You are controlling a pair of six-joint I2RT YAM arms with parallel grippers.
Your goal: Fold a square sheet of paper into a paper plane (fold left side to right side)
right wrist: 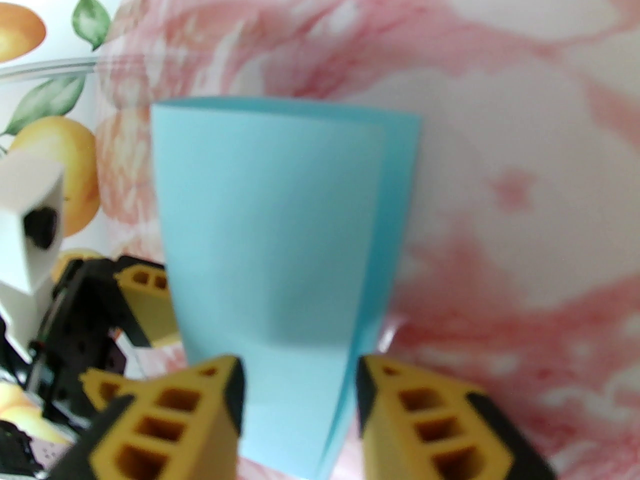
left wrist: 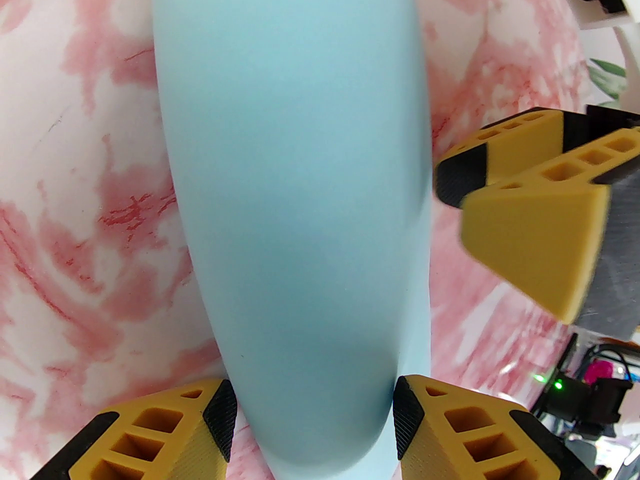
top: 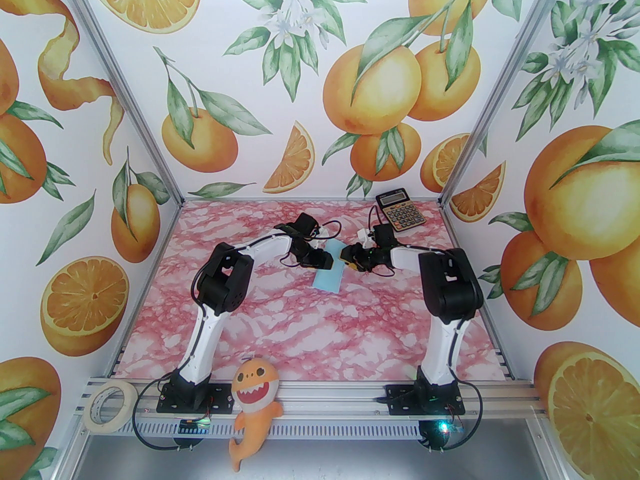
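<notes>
Starting with the top external view: the square sheet of paper (top: pixel 327 275) lies on the pink marbled table (top: pixel 300 333), mid-table between the two arms, doubled over into a narrow pale-blue strip; the left gripper (top: pixel 322 260) sits over the strip's far left part; the right gripper (top: pixel 350 259) sits just beside its far right edge. The jaw state of either cannot be read at this range. A black-and-gold calculator (top: pixel 400 211) rests at the far right corner, well apart from the paper; a roll of tape (top: pixel 107 408) and an orange plush toy (top: pixel 252 403) sit at the near rail.

Left wrist view: the jaws stand spread; the yellow fingers (left wrist: pixel 165 433) flank the near end of the strip, which runs up the middle on the table; whether the black pads touch its edges cannot be told. The right gripper's fingers stand to the right of the strip, apart from it.

Right wrist view: the jaws stand spread, pinching nothing; the strip's near end shows in the gap between the fingers (right wrist: pixel 170 418). Two layers are visible — the upper layer's free edge lies just inside the lower layer's edge along the right side, and the layers gape slightly at the far end. One left-gripper finger stands beside the strip's left edge.
</notes>
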